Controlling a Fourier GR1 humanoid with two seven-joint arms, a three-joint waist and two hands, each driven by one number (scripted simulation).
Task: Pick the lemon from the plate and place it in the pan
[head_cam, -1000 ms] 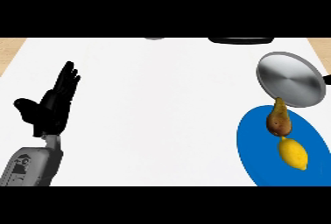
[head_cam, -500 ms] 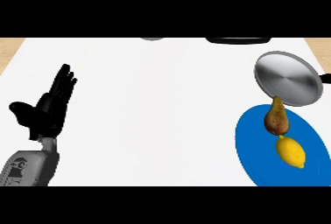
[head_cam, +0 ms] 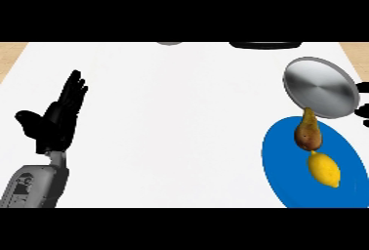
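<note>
Head view of the white counter (head_cam: 180,122). At right, a blue plate (head_cam: 284,171) carries 2 fruits: a yellow lemon (head_cam: 324,169), lying toward the plate's near side, and a brown pear (head_cam: 309,133), just beyond it with its narrow end pointing away; the 2 fruits appear to touch end to end. Beyond the plate stands a round steel pan (head_cam: 320,87), its near rim overlapping the plate's far edge in this view; the pear's tip reaches that rim; the pan's black handle (head_cam: 362,95) runs off at the right edge. At left, the left hand (head_cam: 56,122) rests near the edge with its fingers straight and pointing upward, thumb spread aside, holding nothing; its grey forearm (head_cam: 32,185) enters from the lower edge. The right hand's black fingertips just appear at the right edge, by the pan's handle.
</note>
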